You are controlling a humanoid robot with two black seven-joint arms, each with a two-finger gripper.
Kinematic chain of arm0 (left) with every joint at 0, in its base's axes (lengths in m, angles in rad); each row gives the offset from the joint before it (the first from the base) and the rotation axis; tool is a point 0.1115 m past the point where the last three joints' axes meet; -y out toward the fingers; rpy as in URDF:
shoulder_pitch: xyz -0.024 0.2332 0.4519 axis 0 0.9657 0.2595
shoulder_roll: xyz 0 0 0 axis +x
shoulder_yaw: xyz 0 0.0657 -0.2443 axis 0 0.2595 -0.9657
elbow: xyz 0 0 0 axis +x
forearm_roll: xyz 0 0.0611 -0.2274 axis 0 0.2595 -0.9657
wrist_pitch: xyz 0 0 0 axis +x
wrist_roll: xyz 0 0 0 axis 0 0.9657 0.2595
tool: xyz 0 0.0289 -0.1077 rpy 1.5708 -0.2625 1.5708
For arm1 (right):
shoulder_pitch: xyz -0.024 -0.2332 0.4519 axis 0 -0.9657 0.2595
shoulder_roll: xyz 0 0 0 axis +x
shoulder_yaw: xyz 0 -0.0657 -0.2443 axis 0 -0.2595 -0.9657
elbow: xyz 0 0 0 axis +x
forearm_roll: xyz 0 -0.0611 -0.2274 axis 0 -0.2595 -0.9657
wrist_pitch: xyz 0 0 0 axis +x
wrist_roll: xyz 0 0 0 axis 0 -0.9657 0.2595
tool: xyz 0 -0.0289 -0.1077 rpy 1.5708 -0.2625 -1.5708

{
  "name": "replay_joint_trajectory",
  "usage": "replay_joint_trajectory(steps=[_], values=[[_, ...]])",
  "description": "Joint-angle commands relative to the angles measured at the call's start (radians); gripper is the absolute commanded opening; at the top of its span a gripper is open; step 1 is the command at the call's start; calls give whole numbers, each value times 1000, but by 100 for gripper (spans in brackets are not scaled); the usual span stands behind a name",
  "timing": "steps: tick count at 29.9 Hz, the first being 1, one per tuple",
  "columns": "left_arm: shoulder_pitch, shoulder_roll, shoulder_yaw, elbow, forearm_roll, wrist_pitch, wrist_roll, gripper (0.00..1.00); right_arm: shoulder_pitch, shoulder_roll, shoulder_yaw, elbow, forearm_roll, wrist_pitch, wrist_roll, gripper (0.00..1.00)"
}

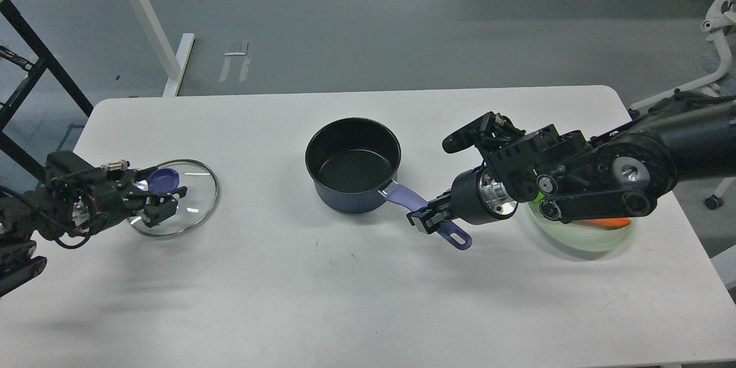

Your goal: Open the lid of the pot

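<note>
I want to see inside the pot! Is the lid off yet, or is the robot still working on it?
Off already: the pot is open, showing its black inside. The lid sits apart on the table, left of it. The left gripper is at the lid's knob, the right gripper is on the pot's handle. What looks left is letting go.

Navy pot [351, 184] with lavender handle; clear, purple-knobbed lid [190, 207]; white table [345, 299].

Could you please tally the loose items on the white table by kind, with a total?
Saucepans: 1, dark navy pot with lavender handle
Lids: 1, round clear glass lid with steel rim
Plates: 1, pale green plate
Orange items on that plate: 1
Green items on that plate: at least 1
Total: at least 5
</note>
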Motion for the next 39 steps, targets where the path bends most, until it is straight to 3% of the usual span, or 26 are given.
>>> replay_joint_trajectory(steps=[1, 13, 15, 19, 22, 29, 32, 39], values=[[-6, 0, -2, -1, -57, 1, 0, 96, 2, 0, 0, 0, 0, 0, 0, 21], [-143, 11, -1, -18, -462, -38, 0, 99, 6, 8, 3, -4, 0, 0, 0, 32], [-167, 11, -2, -18, -471, -78, 0, 99, 7, 8, 3, -4, 0, 0, 0, 39], [-192, 13, -12, -16, -502, -109, 0, 99, 6, 0, 3, -6, 2, -2, 0, 66], [-232, 8, -22, -16, -616, -120, 0, 99, 4, -2, 6, -6, 6, -9, 0, 77], [-281, 7, -24, -16, -885, -239, 0, 99, 4, -22, 64, -23, 14, -12, 3, 88], [-295, 7, -25, -16, -954, -250, 0, 99, 4, -48, 122, -46, 21, -12, 9, 96], [-293, -25, -151, -10, -1195, -325, 0, 99, -108, -225, 441, -113, 40, -11, 11, 99]])
